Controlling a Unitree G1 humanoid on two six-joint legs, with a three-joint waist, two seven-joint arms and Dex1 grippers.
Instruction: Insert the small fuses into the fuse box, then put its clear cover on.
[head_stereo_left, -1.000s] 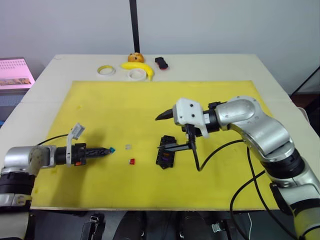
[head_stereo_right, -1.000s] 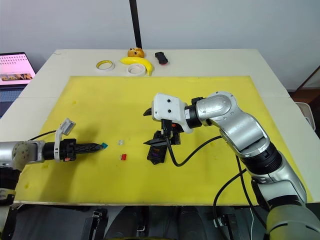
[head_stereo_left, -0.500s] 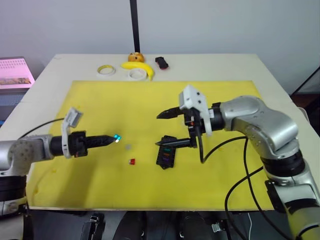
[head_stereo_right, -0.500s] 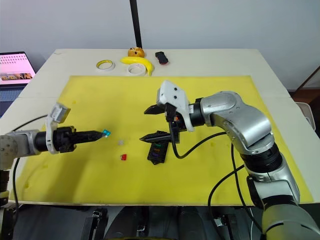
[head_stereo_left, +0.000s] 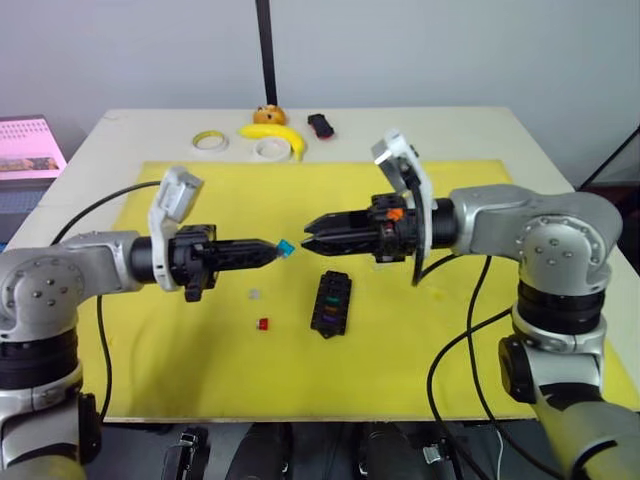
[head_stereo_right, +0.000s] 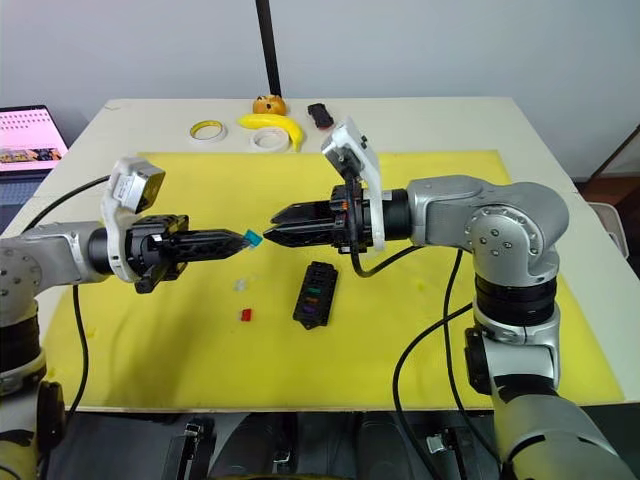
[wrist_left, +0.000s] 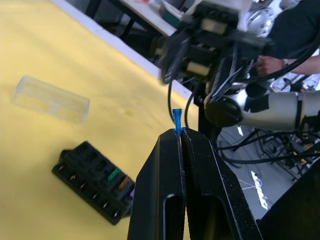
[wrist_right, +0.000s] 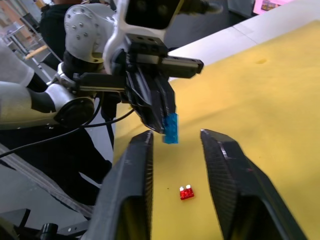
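My left gripper (head_stereo_left: 268, 249) is shut on a small teal fuse (head_stereo_left: 285, 247), which sticks out past its tips (wrist_left: 177, 120), held above the mat. My right gripper (head_stereo_left: 308, 226) points straight at it, tip to tip. Its fingers (wrist_right: 142, 150) stand open just short of the teal fuse (wrist_right: 170, 128) without touching it. The black fuse box (head_stereo_left: 331, 303) lies on the mat below both grippers, with green, brownish and purple fuses in its slots (wrist_left: 114, 174). A red fuse (head_stereo_left: 263, 324) and a grey-clear fuse (head_stereo_left: 254, 294) lie loose left of the box. The clear cover (wrist_left: 50, 99) rests on the mat beyond the box.
A yellow mat (head_stereo_left: 200, 200) covers the table. At the far edge lie a banana (head_stereo_left: 275, 133), two tape rolls (head_stereo_left: 211, 140), a small orange object (head_stereo_left: 265, 113) and a black-red object (head_stereo_left: 322, 125). A laptop (head_stereo_right: 30, 130) stands at the far left. A person's hand (wrist_left: 272, 64) shows beyond the table.
My left gripper has lifted the teal fuse off the mat and carried it right toward the centre. My right gripper rose from the fuse box, turned toward it, and its fingers have narrowed.
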